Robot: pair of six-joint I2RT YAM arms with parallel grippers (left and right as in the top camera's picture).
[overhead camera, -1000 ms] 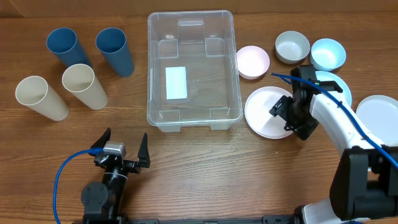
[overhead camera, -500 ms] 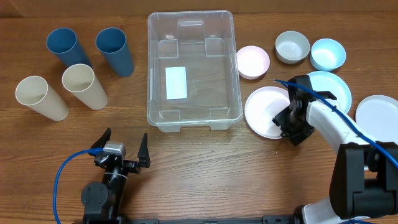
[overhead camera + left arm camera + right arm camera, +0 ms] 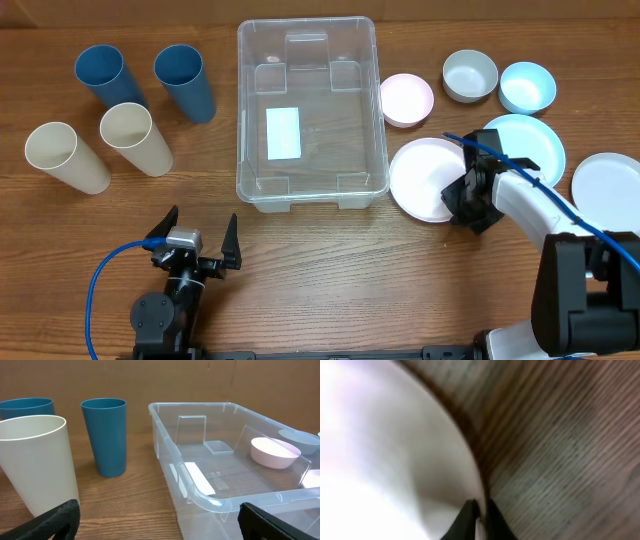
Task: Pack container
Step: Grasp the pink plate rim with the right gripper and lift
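The container [image 3: 330, 120] stands open-topped; cups [image 3: 185, 82] crowd its left side, bowls [image 3: 406, 99] and a white plate [image 3: 422, 180] its right.

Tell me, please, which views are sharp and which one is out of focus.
Right wrist view: out of focus, too close; the rim of the pale plate and the grain of the table are smeared. Overhead view: sharp, evenly lit, soft shadows only. Left wrist view: sharp; faint glare on the rim of the clear container.
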